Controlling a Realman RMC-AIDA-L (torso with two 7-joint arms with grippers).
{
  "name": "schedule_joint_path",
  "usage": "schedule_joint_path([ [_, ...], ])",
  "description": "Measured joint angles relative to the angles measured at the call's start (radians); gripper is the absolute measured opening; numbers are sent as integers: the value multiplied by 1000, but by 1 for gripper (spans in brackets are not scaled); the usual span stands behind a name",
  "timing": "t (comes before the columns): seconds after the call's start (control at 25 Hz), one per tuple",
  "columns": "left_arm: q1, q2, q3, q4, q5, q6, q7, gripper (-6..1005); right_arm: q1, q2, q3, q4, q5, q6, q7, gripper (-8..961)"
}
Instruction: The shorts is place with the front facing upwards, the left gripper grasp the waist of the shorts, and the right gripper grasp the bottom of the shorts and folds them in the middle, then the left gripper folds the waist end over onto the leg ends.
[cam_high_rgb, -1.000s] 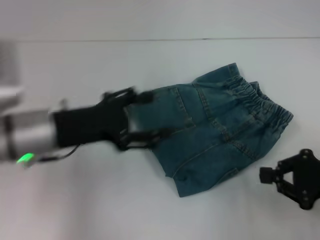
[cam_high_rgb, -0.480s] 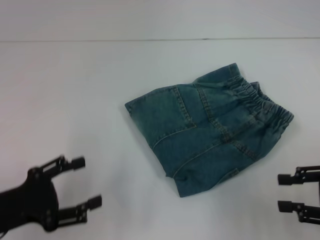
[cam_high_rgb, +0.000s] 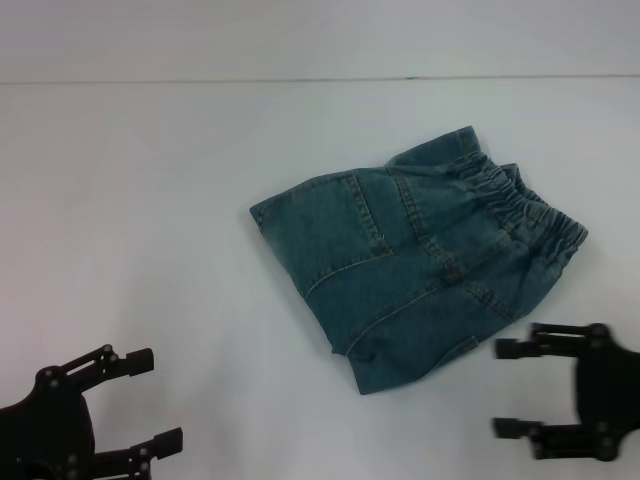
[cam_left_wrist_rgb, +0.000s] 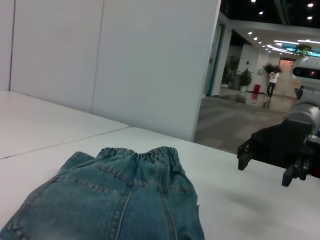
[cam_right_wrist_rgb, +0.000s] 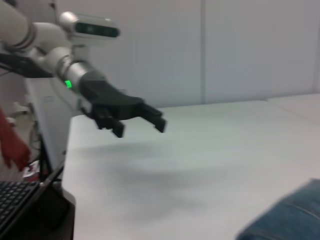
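Note:
The shorts (cam_high_rgb: 420, 260) lie folded into a compact blue-green denim bundle right of the table's middle, also seen in the left wrist view (cam_left_wrist_rgb: 110, 200) and at a corner of the right wrist view (cam_right_wrist_rgb: 290, 215). The ruffled waist of the shorts (cam_high_rgb: 520, 205) lies on top at the far right end (cam_left_wrist_rgb: 140, 152). I cannot make out the bottom of the shorts, the leg ends. My left gripper (cam_high_rgb: 155, 400) hangs open at the near left, well clear of the denim (cam_right_wrist_rgb: 140, 129). My right gripper (cam_high_rgb: 500, 388) is open at the near right, just beside the bundle's near edge (cam_left_wrist_rgb: 265, 170).
The white table (cam_high_rgb: 150, 200) spreads around the shorts. Its far edge meets a second white table (cam_left_wrist_rgb: 30, 120). A pale wall stands beyond, and an open hallway (cam_left_wrist_rgb: 240, 100) lies past the table's right side.
My left gripper has drawn back to the near left corner. My right gripper has shifted left, closer to the bundle. The shorts lie still.

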Motion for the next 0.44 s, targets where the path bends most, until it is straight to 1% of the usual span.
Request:
schedule_joint_path([
  [0.04, -2, 1, -5, -1, 3, 3, 0, 904, 16, -2, -21, 29, -2, 21, -7, 767],
  [0.12, -2, 2, -8, 1, 8, 6, -2, 904, 45, -6, -52, 76, -10, 65, -12, 767],
  [0.24, -5, 5, -10, 2, 19, 12, -5, 904, 67, -1, -74, 104, -21, 111, -27, 767],
  [0.44, -6, 8, -12, 2, 32, 18, -7, 904, 86, 0, -86, 135, -21, 120, -42, 767],
])
